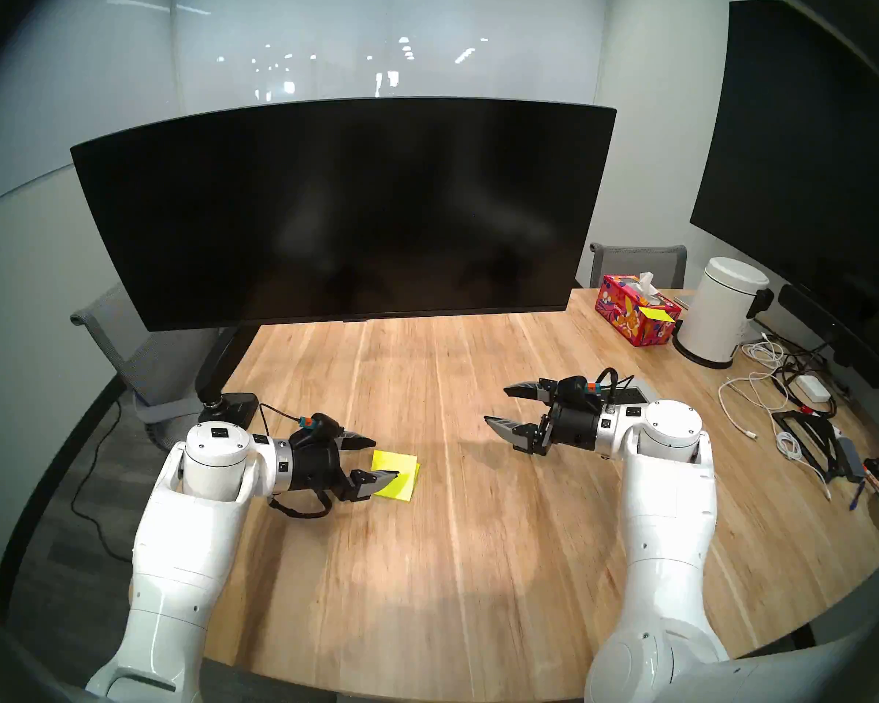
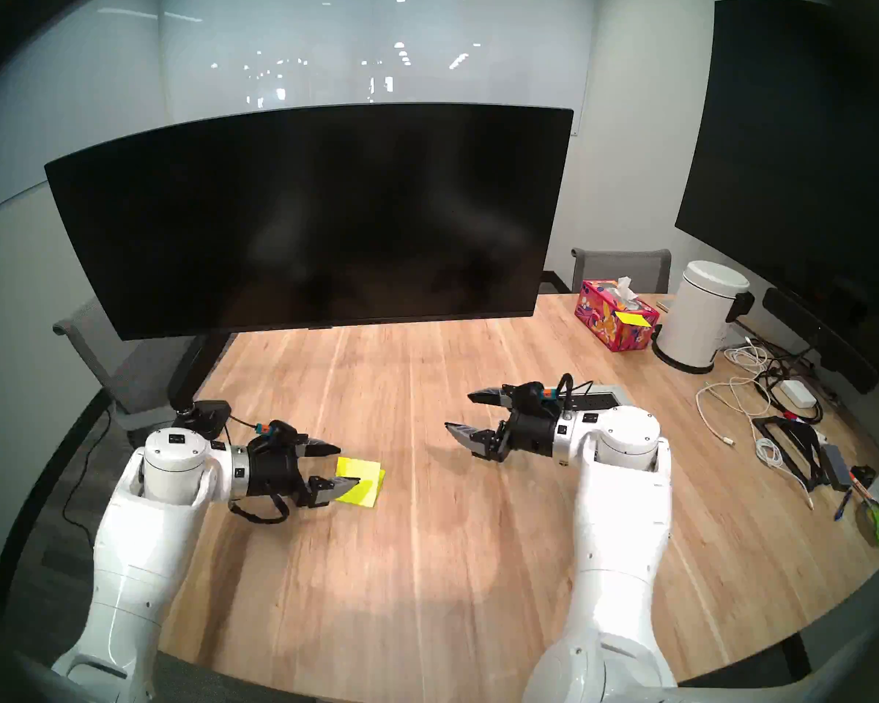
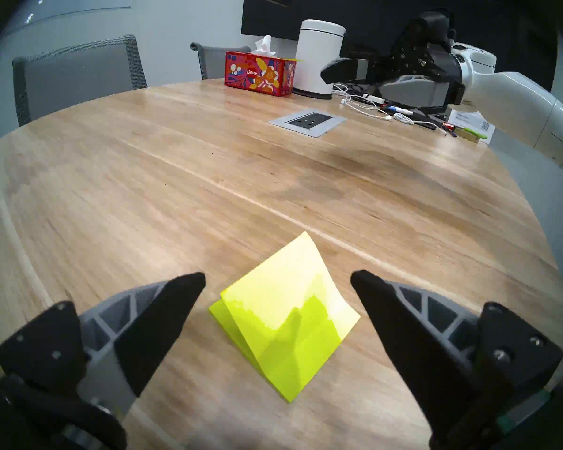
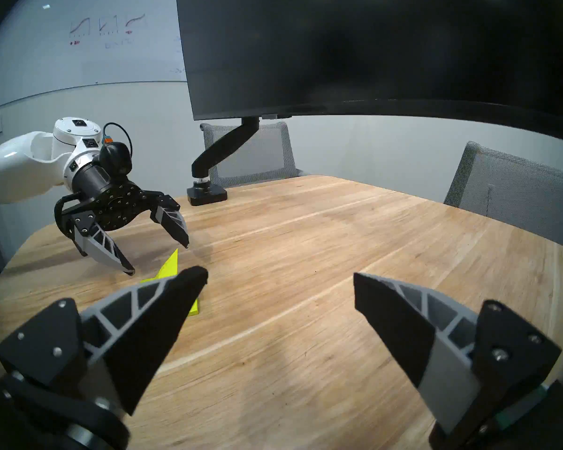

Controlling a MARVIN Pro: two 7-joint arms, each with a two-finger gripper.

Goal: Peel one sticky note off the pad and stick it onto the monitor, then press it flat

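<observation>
The pad point(image 3: 273, 335) lies flat on the wooden table point(image 1: 478, 534), well in front of the monitor point(image 1: 341, 210) & near the middle of its width, not far from the stand's base clamp. Top sheet, i.e. the sticky note point(image 3: 303, 277), is curled up at the edge farthest from the left gripper point(image 3: 277, 279), w/ the rest seeming still attached to the stack. Left gripper hovers just short of the pad, fingers spread wide, nothing between them; whether a tip touches paper can't be told. Right gripper point(image 4: 280, 277) hangs above the table, well to the right of the pad, fingers also spread & empty. Handling, as a guess: the note is v. light, thin & floppy, so it creases or tears easily; the pad itself is light & may slide or lift w/ the sheet unless held down. Best hold prob. the raised free edge or its corner, pinched lightly, then peeled toward the glued edge. Pinching low would likely take several sheets. The monitor face looks smooth; press gently, since it sits on an arm.
</observation>
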